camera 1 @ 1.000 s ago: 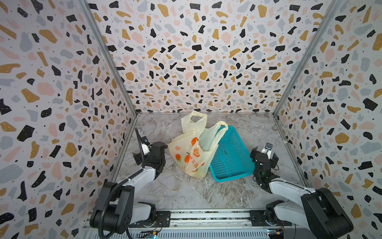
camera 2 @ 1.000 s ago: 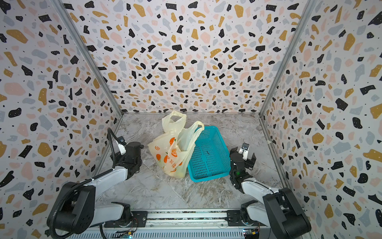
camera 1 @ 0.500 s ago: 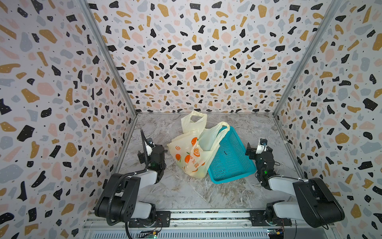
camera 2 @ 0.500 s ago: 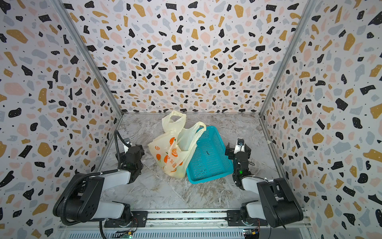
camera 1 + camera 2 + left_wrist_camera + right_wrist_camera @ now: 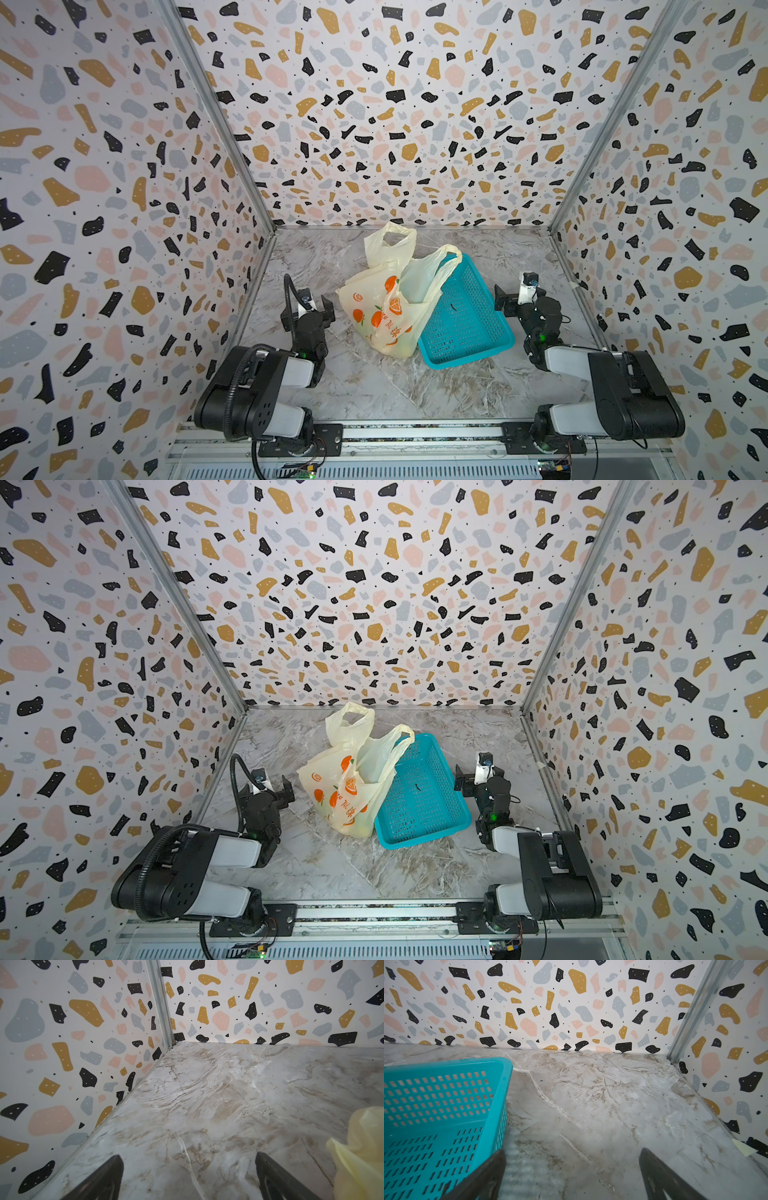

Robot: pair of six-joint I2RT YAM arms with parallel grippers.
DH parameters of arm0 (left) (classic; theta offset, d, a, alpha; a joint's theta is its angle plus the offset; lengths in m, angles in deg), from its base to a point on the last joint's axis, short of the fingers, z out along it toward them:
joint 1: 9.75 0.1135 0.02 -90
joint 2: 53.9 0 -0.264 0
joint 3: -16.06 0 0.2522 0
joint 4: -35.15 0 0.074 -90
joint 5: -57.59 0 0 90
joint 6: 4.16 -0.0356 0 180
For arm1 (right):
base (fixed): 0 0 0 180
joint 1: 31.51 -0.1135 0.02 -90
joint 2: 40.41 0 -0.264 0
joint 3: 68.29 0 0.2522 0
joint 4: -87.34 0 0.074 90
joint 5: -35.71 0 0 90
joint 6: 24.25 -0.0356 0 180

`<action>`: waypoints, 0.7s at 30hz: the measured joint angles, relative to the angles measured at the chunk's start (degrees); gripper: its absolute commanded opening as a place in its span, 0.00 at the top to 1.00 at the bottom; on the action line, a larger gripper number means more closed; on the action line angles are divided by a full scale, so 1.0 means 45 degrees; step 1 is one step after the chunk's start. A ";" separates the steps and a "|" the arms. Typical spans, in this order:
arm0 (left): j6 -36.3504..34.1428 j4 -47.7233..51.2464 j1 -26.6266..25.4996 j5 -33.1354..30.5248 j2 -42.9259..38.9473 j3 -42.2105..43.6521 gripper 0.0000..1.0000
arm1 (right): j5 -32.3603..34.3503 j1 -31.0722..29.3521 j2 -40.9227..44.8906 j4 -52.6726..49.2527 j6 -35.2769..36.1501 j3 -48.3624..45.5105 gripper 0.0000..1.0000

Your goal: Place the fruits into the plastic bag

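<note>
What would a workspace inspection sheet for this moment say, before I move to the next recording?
Surface: marbled tabletop, no spills seen.
Job's things: plastic bag slumped mid-table, one handle overlapping the basket's edge; no loose fruits seen; bag contents unclear.
Clutter: teal basket holds only a dark speck; pale scrap by the right wall.
Pincers: left pincer open, empty, beside the bag; right pincer open, empty, beside the basket.
Cables: black hose on left arm, wires at front rail; none snagged.
Surroundings: terrazzo-patterned walls on three sides.
</note>
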 measured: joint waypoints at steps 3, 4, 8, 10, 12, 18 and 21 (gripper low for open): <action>-0.0034 -0.0131 0.0000 0.0087 0.0000 0.0000 0.00 | -0.0078 0.0078 -0.0714 0.3177 0.0053 -0.1253 0.06; -0.0039 -0.0165 0.0000 0.0092 0.0000 0.0000 0.00 | -0.0131 0.0126 -0.1030 0.3803 0.0068 -0.1379 0.06; -0.0044 -0.0209 0.0000 0.0136 0.0000 0.0000 0.01 | -0.0845 0.0369 -0.1399 0.3279 0.0350 -0.1088 0.01; -0.0044 -0.0209 0.0000 0.0141 0.0005 0.0000 0.00 | -0.1083 0.0423 -0.1438 0.3036 0.0423 -0.0889 0.01; -0.0044 -0.0209 0.0010 0.0141 0.0005 0.0000 0.00 | -0.1185 0.0432 -0.1423 0.3007 0.0437 -0.0860 0.01; -0.0044 -0.0209 0.0010 0.0141 0.0005 0.0000 0.01 | -0.1248 0.0432 -0.1423 0.2997 0.0442 -0.0850 0.01; -0.0044 -0.0209 0.0010 0.0141 0.0005 0.0000 0.01 | -0.1277 0.0432 -0.1423 0.2997 0.0442 -0.0850 0.01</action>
